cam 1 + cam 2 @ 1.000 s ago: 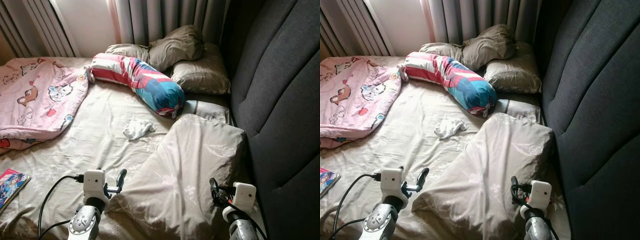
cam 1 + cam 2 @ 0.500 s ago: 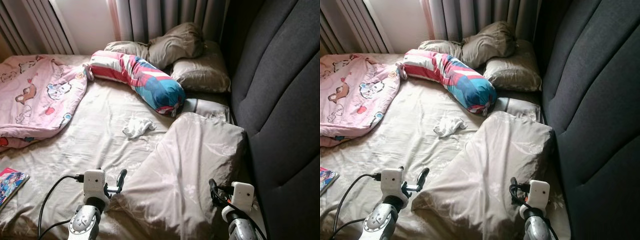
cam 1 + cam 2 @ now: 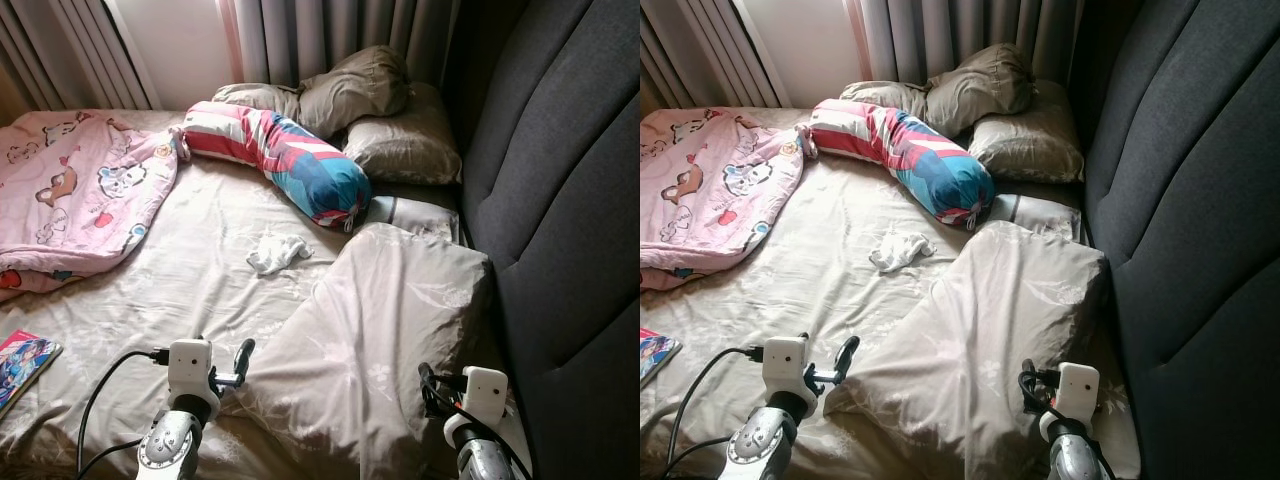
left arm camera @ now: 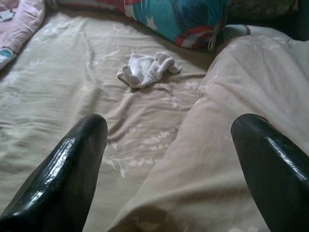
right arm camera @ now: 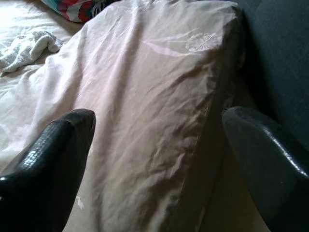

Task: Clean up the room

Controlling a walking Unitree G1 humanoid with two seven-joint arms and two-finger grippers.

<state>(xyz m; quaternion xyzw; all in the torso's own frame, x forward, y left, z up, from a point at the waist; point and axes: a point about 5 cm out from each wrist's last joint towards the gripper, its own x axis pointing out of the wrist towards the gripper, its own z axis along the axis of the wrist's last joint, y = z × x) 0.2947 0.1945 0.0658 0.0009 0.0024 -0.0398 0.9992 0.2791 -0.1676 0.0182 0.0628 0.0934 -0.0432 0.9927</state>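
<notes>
We read no writing anywhere. Left gripper [image 4: 169, 159] fingers wide, holding nothing, at near pillow [image 3: 390, 330] edge. Right gripper [image 5: 159, 159] wide too, astride same pillow. Beyond: white cloth [image 3: 277, 252] on sheet [image 3: 190, 280], striped bolster [image 3: 275, 160], pink blanket [image 3: 70, 200].

head pair downward, wrist views near pillow [image 3: 380, 340]

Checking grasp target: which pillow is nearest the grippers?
The big beige pillow lying between both grippers, against the headboard; the other beige pillows and the striped bolster lie farther off.
</notes>
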